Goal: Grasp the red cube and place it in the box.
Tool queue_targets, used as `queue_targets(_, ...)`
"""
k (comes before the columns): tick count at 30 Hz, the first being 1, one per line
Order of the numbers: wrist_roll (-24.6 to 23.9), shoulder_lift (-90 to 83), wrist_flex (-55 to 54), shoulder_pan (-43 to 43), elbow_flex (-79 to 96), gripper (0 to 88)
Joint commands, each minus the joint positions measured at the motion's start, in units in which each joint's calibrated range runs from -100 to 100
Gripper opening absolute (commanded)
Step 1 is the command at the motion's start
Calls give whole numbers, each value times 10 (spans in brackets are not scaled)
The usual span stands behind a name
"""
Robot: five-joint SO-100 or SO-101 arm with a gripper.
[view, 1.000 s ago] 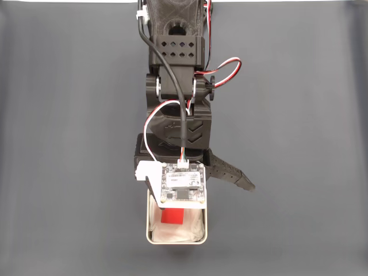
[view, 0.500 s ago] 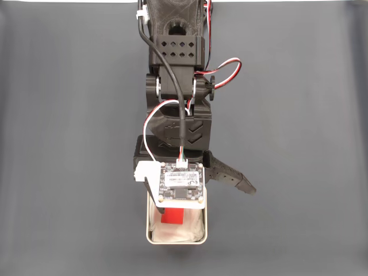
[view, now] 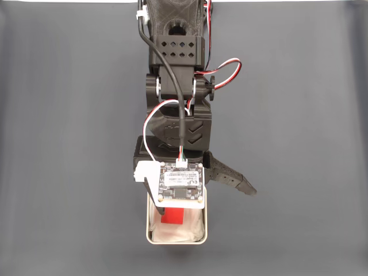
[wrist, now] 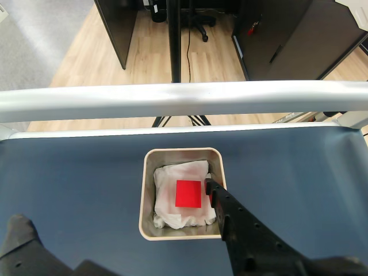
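The red cube (wrist: 188, 193) lies flat on the crumpled white lining (wrist: 172, 214) inside the box (wrist: 147, 195), free of both fingers; in the fixed view it (view: 172, 217) peeks out beneath the wrist's circuit board (view: 181, 184). The gripper (wrist: 112, 204) is spread wide and holds nothing: one finger (wrist: 230, 221) reaches over the box's right rim just beside the cube, the other (wrist: 20, 233) sits well apart over the dark table (wrist: 69, 178).

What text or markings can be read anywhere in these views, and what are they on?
Camera board on the arm's wrist, fixed view: a white label with small print, too small and blurred to read.
Arm link above it: raised chevron shapes, no letters.
Red cube, box, table: no text or labels.
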Motion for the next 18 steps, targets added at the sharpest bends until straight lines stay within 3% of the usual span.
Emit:
queue_targets(1, -1, -38, -12, -3, -26, 544)
queue_targets(3, 3, -45, -13, -6, -23, 380)
queue_targets(6, 10, -76, -15, -15, -13, 41)
queue_targets(7, 10, -94, -15, -18, -7, 0)
queue_targets(13, 0, -246, 18, -39, 61, 0)
queue_targets(18, -3, -440, 2, -61, 286, 0)
